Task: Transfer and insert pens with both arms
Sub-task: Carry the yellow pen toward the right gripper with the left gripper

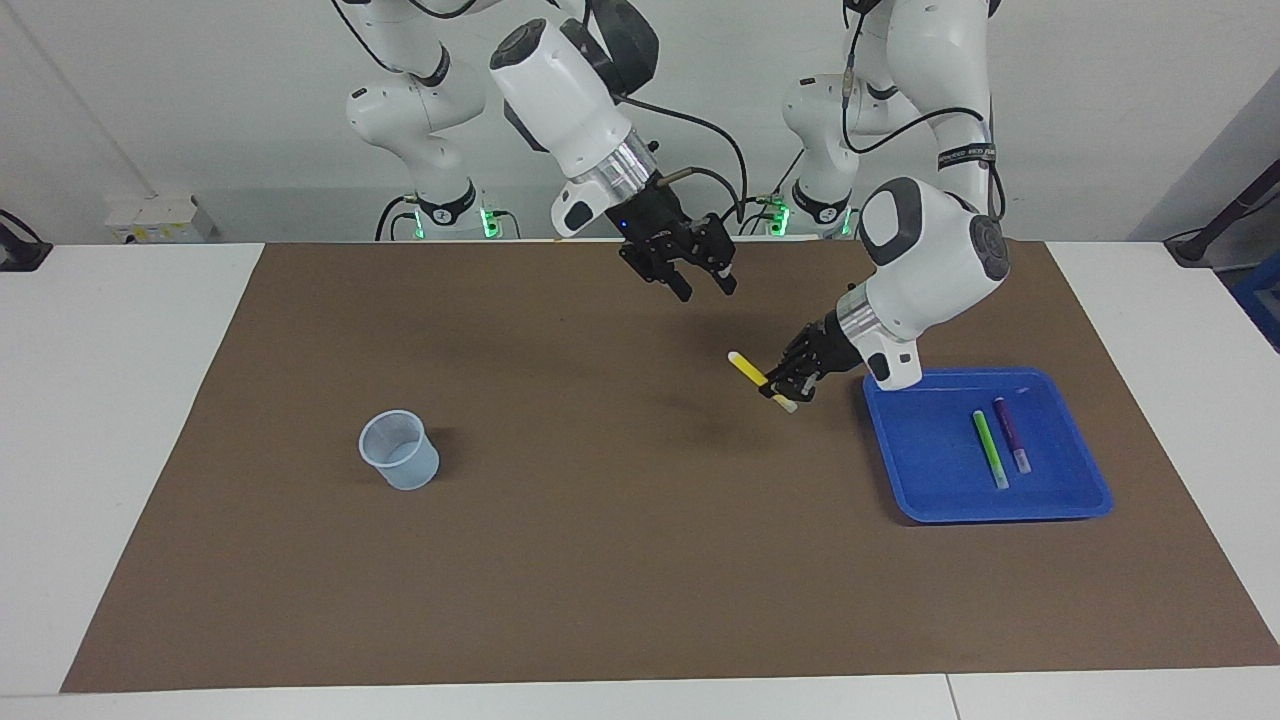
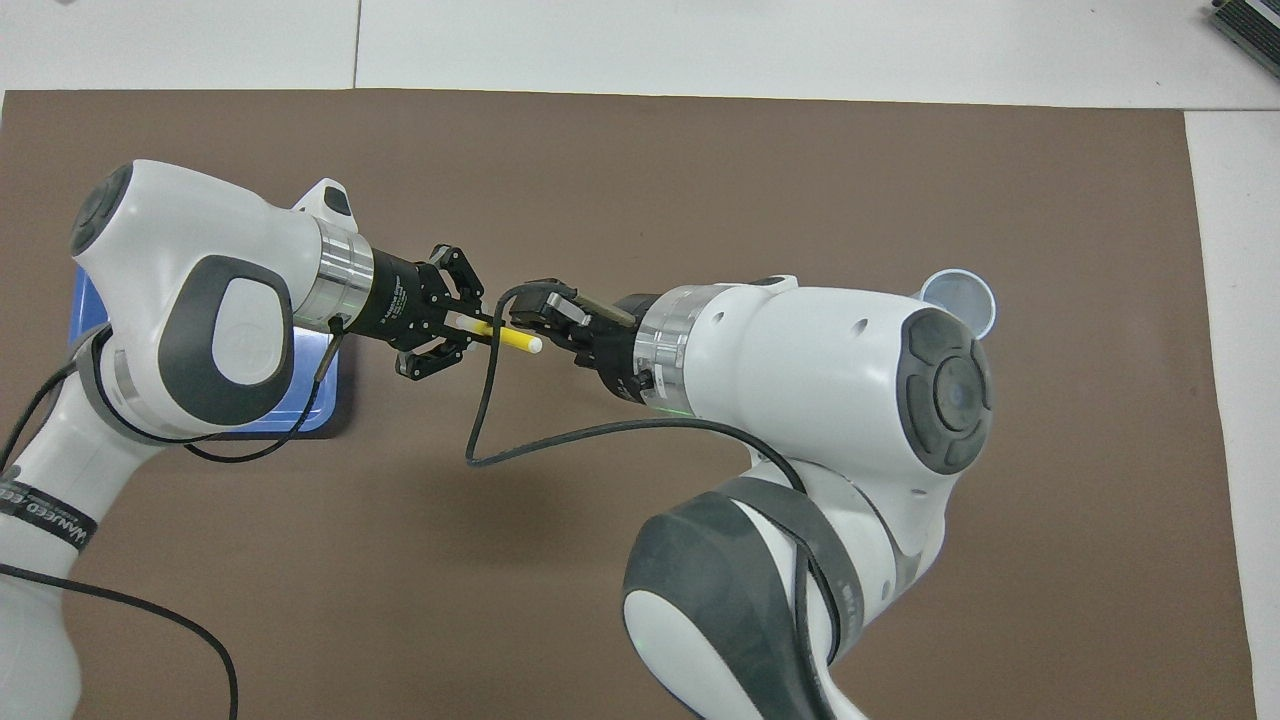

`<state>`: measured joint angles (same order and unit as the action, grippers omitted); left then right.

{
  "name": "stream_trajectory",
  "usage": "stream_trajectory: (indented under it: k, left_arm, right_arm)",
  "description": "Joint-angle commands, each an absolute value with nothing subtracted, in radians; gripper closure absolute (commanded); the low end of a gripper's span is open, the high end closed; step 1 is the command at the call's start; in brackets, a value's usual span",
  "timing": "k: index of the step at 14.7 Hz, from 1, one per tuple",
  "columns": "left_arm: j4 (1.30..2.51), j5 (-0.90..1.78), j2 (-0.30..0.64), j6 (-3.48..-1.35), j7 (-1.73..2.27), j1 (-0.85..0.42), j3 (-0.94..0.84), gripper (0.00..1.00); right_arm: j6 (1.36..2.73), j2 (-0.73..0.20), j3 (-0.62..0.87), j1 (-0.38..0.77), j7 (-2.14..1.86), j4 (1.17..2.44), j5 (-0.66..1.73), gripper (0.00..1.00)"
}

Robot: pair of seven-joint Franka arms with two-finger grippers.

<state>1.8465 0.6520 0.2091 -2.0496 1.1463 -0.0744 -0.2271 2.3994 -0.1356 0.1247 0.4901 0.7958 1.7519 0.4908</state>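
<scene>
Yellow pen (image 1: 762, 381) first: from the facing view you see the left gripper (image 1: 783, 386) with its fingers clamped on it, up over the brown mat (image 1: 600, 520) beside the blue tray (image 1: 920, 500). Green pen (image 1: 990, 450) and purple pen (image 1: 1011, 435) lie side by side in that tray. Your right gripper (image 1: 705, 288) hangs above the mat, fingers parted and empty. A cup (image 1: 399, 450) stands toward the right arm's end of the worktop (image 1: 110, 400).

From overhead, the yellow pen (image 2: 500, 334) points from the left gripper (image 2: 455, 325) at the right gripper (image 2: 535, 310), whose fingers are parted.
</scene>
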Motion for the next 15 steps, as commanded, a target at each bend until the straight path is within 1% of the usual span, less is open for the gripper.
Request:
stream_trajectory:
  k: [1,3,5,9,15]
  left_arm:
    - [1.852,0.713,0.190,-2.042,1.177,-0.080,-0.216,1.00]
    - [1.853,0.722,0.189,-2.027,1.177,-0.080,-0.219,1.00]
    - [1.853,0.767,0.183,-2.016,1.180,-0.081,-0.228,1.00]
    - [1.855,0.772,0.179,-2.031,1.192,-0.100,-0.247,1.00]
    - [1.855,0.775,0.179,-2.066,1.233,-0.133,-0.247,1.00]
  right_arm:
    - [2.405,-0.126,0.126,0.477,0.744,1.792,0.468,0.31]
    - [2.382,-0.115,0.124,0.476,0.739,1.828,0.430,0.31]
    - [2.355,-0.109,0.124,0.460,0.739,1.832,0.419,0.31]
    - [2.358,-0.120,0.126,0.439,0.718,1.829,0.419,0.34]
    - [2.362,-0.137,0.127,0.442,0.718,1.827,0.420,0.39]
